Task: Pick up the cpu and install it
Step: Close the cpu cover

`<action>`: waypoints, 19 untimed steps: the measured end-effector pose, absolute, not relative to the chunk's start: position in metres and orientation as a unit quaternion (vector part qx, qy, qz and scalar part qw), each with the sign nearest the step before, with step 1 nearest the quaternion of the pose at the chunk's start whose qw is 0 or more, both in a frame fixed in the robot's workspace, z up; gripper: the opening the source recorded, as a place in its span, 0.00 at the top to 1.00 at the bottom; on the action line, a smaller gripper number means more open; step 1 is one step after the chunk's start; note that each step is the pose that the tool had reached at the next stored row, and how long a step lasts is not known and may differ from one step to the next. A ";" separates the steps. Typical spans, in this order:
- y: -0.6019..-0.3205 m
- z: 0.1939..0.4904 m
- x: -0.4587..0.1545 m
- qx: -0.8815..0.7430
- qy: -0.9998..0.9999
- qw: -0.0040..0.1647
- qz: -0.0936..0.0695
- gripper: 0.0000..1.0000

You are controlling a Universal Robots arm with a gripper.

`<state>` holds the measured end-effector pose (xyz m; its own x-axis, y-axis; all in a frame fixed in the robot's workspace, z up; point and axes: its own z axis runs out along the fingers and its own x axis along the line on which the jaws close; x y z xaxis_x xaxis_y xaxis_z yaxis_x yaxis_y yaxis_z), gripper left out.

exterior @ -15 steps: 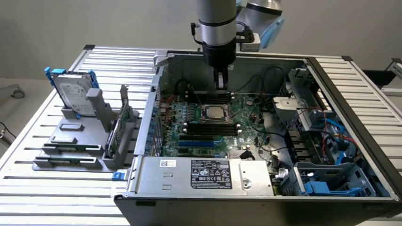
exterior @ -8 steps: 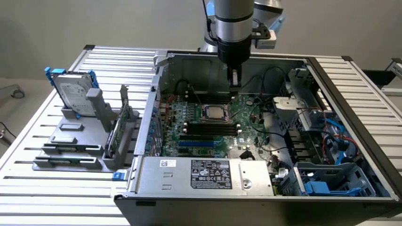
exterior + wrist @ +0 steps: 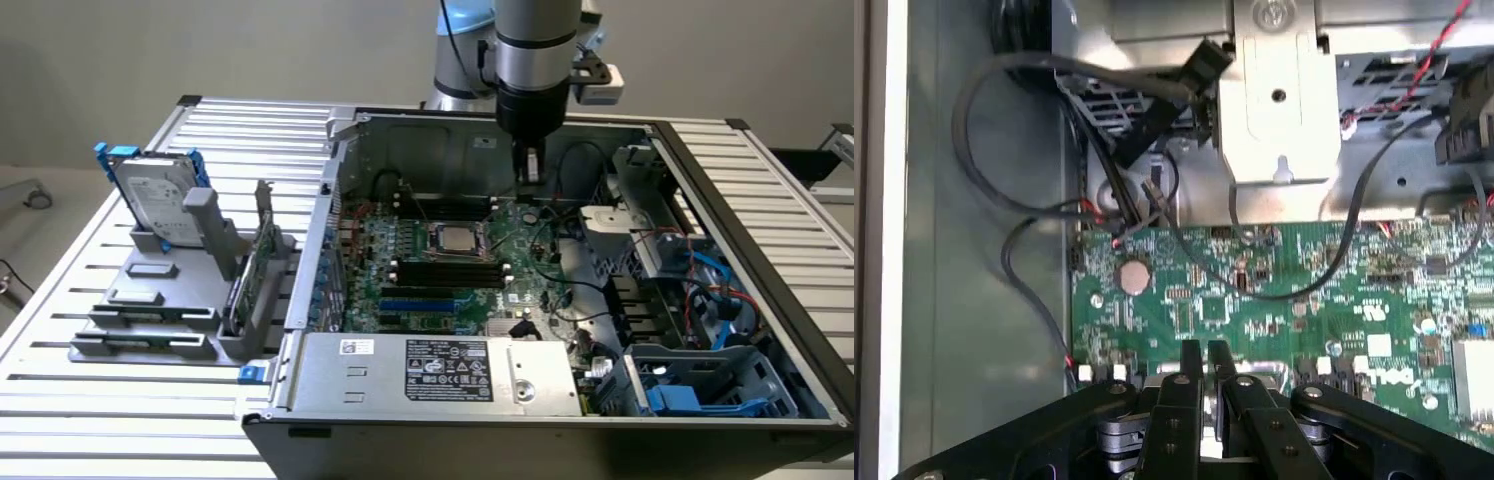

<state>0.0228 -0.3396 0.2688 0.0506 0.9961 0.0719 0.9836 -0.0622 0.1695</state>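
Gripper (image 3: 530, 170) hangs inside the open pc case (image 3: 747, 190), over the far part of the motherboard (image 3: 527, 235) near the case's back wall. In the wrist view the gripper (image 3: 1205, 350) has its two black fingers (image 3: 1191, 362) drawn almost together with just a thin slit between them, stopped short of closing, so it's most likely holding something small. The cpu (image 3: 454, 238) lies flat, silver top up, in the metal-framed socket (image 3: 430, 243) mid-board. It sits nearer the camera than the gripper and to the exterior view's left of it, not touching it. The wrist view looks down on green board with a coin cell (image 3: 1134, 277) and black cables (image 3: 989, 180) looping along the grey case wall. Outside the case, on the slatted surface (image 3: 120, 400) at the exterior view's left, the hard drive (image 3: 154, 190) with blue brackets stands upright in a grey holder (image 3: 147, 330).
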 end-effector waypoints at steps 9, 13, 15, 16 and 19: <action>-0.343 0.255 0.035 0.724 0.684 0.037 0.084 0.82; -0.344 0.250 0.035 0.724 0.684 0.032 0.079 0.82; -0.344 0.249 0.034 0.725 0.684 0.028 0.075 0.82; -0.344 0.249 0.034 0.725 0.684 0.025 0.072 0.82; -0.344 0.249 0.033 0.727 0.685 0.011 0.057 0.82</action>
